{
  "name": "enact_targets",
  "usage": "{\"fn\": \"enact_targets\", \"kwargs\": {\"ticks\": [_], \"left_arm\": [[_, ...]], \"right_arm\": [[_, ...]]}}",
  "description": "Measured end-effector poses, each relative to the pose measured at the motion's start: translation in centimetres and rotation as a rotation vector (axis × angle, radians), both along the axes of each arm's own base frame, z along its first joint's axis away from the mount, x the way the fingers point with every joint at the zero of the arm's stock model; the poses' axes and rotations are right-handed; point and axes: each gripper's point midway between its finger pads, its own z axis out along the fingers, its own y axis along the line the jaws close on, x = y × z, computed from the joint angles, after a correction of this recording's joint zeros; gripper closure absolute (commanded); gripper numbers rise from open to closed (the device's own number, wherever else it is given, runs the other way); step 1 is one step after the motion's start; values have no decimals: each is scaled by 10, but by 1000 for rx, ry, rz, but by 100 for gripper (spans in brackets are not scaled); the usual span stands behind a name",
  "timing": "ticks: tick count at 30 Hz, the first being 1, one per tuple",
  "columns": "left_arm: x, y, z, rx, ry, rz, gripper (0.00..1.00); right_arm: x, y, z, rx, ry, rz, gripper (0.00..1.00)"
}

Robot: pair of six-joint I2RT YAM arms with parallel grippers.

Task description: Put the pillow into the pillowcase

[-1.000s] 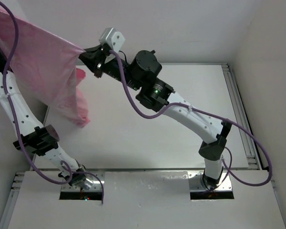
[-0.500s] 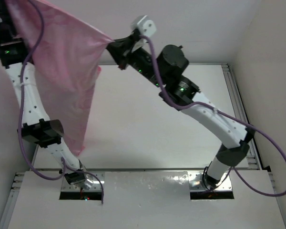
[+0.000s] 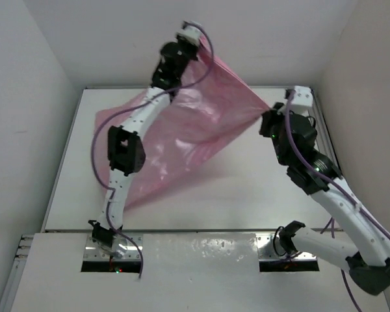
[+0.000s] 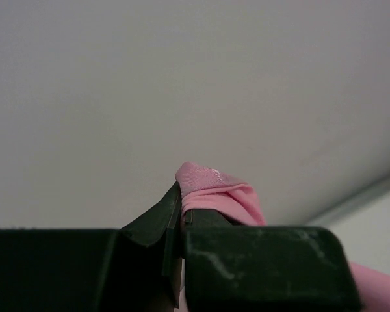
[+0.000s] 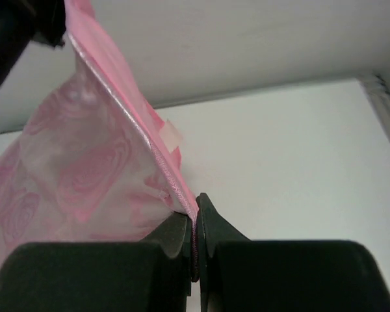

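The pink satin pillowcase (image 3: 195,130) is held up over the table, stretched taut between my two grippers. Its lower corner hangs down near the left arm. My left gripper (image 3: 196,55) is raised at the back and shut on one top corner. In the left wrist view a bunch of pink cloth (image 4: 216,193) sticks out of the shut left gripper (image 4: 180,207). My right gripper (image 3: 268,121) is shut on the other corner. In the right wrist view the hem of the pillowcase (image 5: 84,162) is pinched in the shut right gripper (image 5: 195,209). The bear-print pillow is not in view.
The white table (image 3: 247,188) has a metal rail (image 3: 331,169) along its right edge. White walls stand at the left, back and right. The left arm's elbow (image 3: 125,151) is in front of the hanging cloth.
Both arms have swung to the right, carrying the pillowcase from the far left wall to above the table's middle. The right gripper has dropped lower, and the cloth is now spread wider.
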Motion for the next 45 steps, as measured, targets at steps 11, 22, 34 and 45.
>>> {"fn": "enact_targets", "kwargs": {"ticks": [11,22,34,45], "left_arm": [[-80,-245,-174,99,167,-314,83],[-108,-276,-148,-3,172,-373,0],[-105,-194,-18,-24,131,-438,0],[-105,-149,-37,-6,323,-445,0]], "right_arm": [[-73,-134,-104,34,228,-493,100],[-107,-189,-142,24,325,-816,1],[-7,-149,-109,23,322,-489,1],[158,-84,-196,-51,546,-122,2]]}}
